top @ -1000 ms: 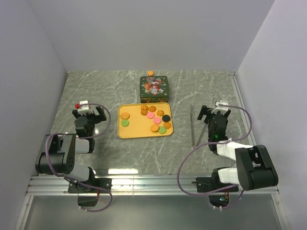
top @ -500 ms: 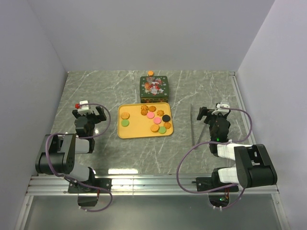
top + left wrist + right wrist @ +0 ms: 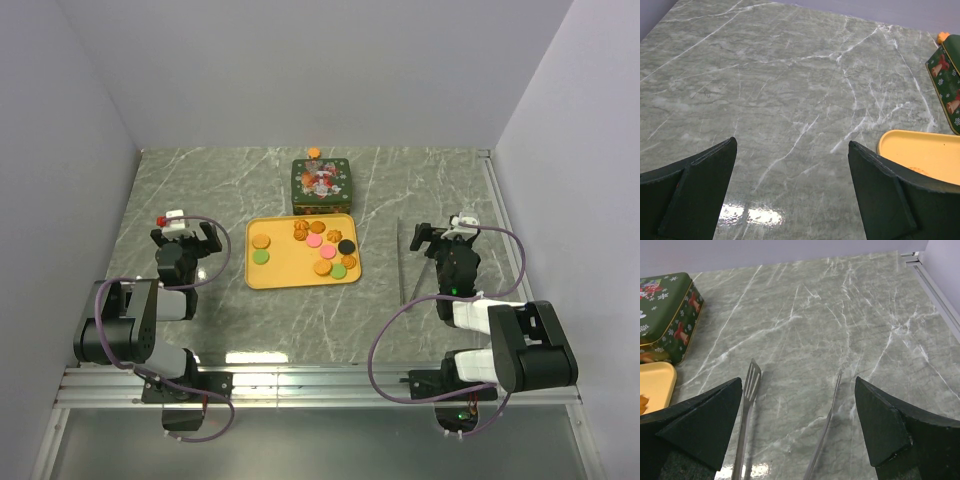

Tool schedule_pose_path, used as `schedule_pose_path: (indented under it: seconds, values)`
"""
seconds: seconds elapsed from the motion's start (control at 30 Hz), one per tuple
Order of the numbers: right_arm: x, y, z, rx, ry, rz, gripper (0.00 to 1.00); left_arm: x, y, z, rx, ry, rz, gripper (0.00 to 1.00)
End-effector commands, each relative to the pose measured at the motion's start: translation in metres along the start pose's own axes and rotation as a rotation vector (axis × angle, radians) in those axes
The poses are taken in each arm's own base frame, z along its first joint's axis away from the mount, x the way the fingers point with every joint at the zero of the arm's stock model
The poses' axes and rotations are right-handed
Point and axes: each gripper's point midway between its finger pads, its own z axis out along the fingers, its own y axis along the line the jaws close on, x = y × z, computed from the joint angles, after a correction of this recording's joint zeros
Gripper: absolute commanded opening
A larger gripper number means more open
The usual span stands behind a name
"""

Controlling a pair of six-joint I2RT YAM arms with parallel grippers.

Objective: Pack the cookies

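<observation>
Several small round cookies (image 3: pixel 320 248) in orange, tan, green, pink and black lie on a yellow tray (image 3: pixel 283 273) at the table's middle. One more orange cookie (image 3: pixel 314 152) lies behind the closed green Christmas tin (image 3: pixel 320 184). My left gripper (image 3: pixel 183 238) is open and empty, left of the tray; the tray's corner (image 3: pixel 920 152) shows in the left wrist view. My right gripper (image 3: pixel 445 237) is open and empty, right of the tray. The tin (image 3: pixel 665 310) and the tray's edge (image 3: pixel 655 382) show in the right wrist view.
Metal tongs (image 3: pixel 404 262) lie on the table just left of my right gripper; their two arms (image 3: pixel 747 405) run between my right fingers in the wrist view. Walls close the table on three sides, with a rail (image 3: pixel 935 282) along the right.
My right gripper has turned and shifted slightly to the right. The left arm, tray and tin have not moved.
</observation>
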Motion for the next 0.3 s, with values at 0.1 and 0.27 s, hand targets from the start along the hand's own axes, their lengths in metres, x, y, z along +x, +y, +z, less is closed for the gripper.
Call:
schedule_pose_path:
  seconds: [0.1, 0.27]
  values:
    - [-0.0172, -0.0016, 0.0013, 0.004, -0.066, 0.002, 1.00, -0.0196, -0.0078, 0.0041, 0.036, -0.067, 0.011, 0.99]
    - [-0.0167, -0.0017, 0.0014, 0.005, -0.064, 0.000, 1.00, -0.0212, -0.0078, 0.0038, 0.035, -0.073, 0.011, 1.00]
